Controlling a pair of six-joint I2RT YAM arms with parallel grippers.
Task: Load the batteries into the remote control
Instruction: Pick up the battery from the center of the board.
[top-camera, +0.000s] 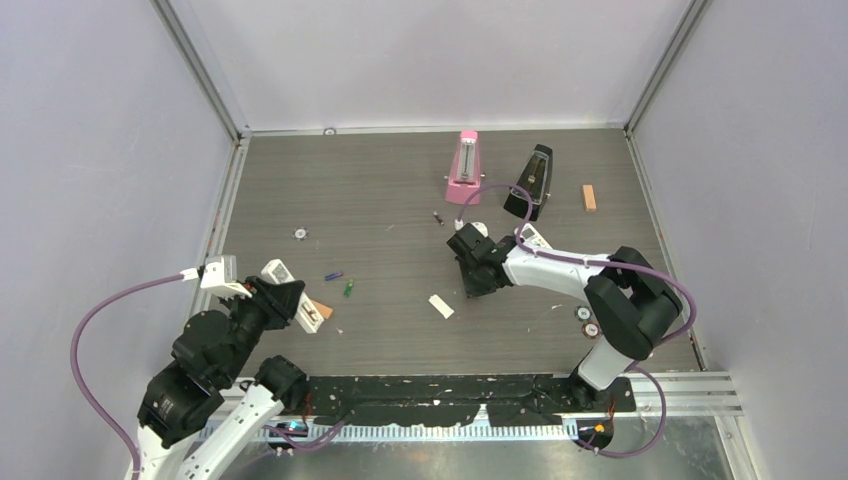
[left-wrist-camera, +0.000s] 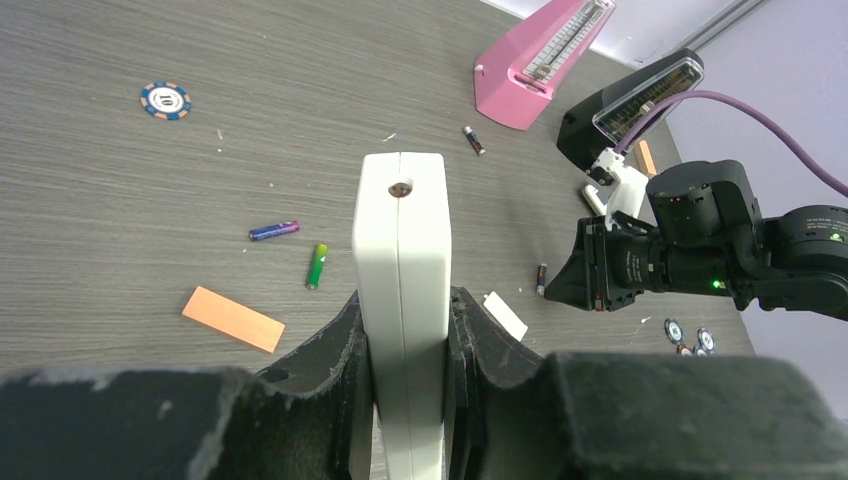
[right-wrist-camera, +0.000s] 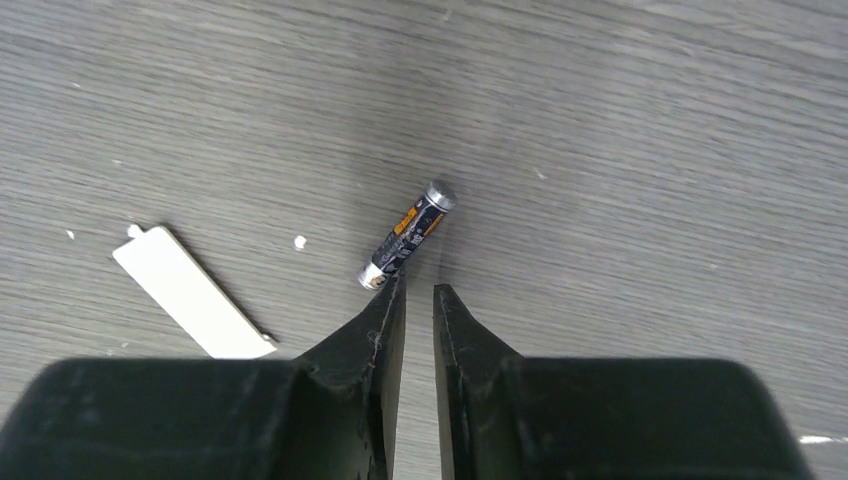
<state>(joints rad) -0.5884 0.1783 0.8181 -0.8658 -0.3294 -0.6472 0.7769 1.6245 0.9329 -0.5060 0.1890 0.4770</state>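
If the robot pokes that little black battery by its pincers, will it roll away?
Probably, yes. The battery is a smooth round cylinder lying on its side on the flat table, so a sideways nudge would likely roll it. Its shiny wrap may also slip between the tips of the right gripper.

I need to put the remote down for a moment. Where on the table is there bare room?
Widest bare patch: far left, between the poker chip and the pink metronome. Also the near strip between the white battery cover and the chips. Crowded: around the blue battery, green battery and right gripper.
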